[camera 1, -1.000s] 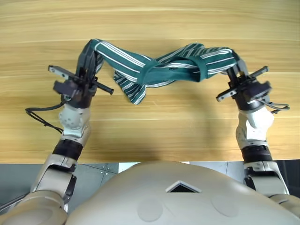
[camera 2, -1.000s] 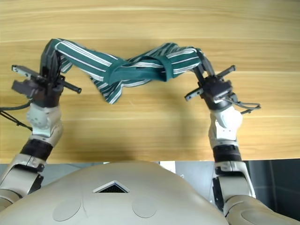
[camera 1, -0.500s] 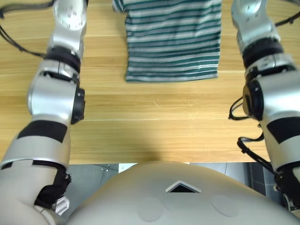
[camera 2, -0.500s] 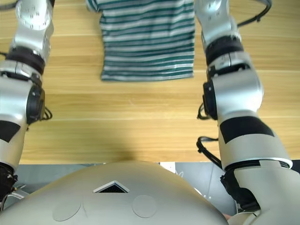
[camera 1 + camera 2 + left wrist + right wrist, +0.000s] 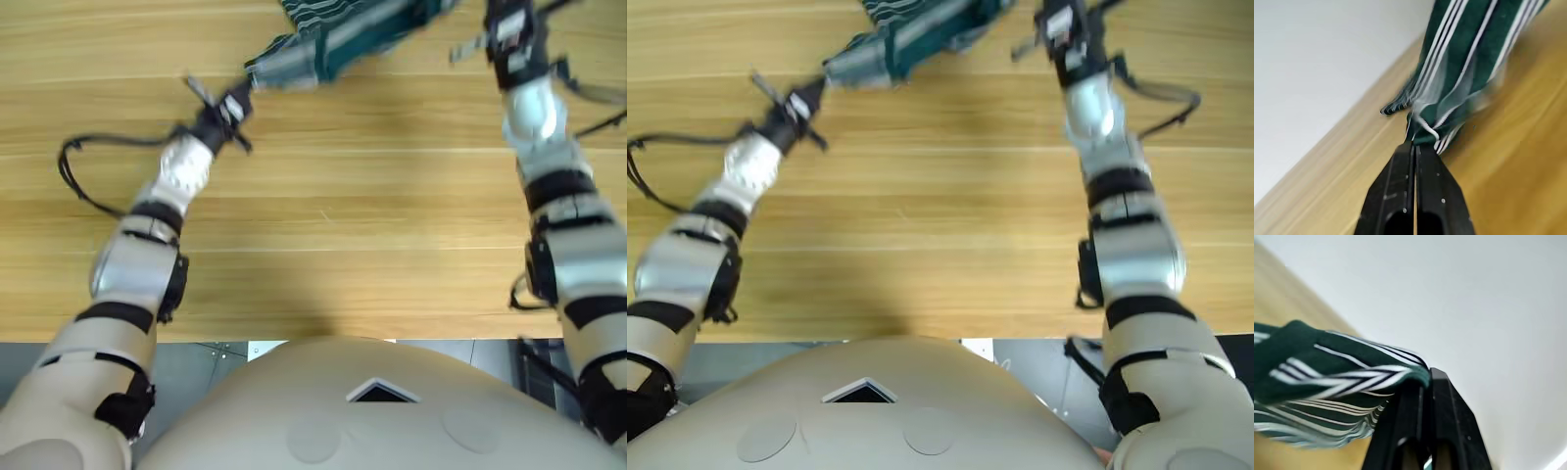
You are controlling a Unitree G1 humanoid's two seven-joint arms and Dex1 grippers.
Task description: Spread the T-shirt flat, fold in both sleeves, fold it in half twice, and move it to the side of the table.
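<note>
Over the table point(image 5: 323, 245), left hand point(image 5: 1413, 145) and right hand point(image 5: 1426, 378) grip the T-shirt point(image 5: 333, 41).

No readable text, labels or numbers anywhere

Both head eyes look steeply down over the arms, sharing nearly the whole worktop point(image 5: 323, 245). Wrist cameras sit close behind the left pincer point(image 5: 1413, 145) and right pincer point(image 5: 1426, 374), sighting along them at the T-shirt point(image 5: 1474, 63) by the far edge.
</note>
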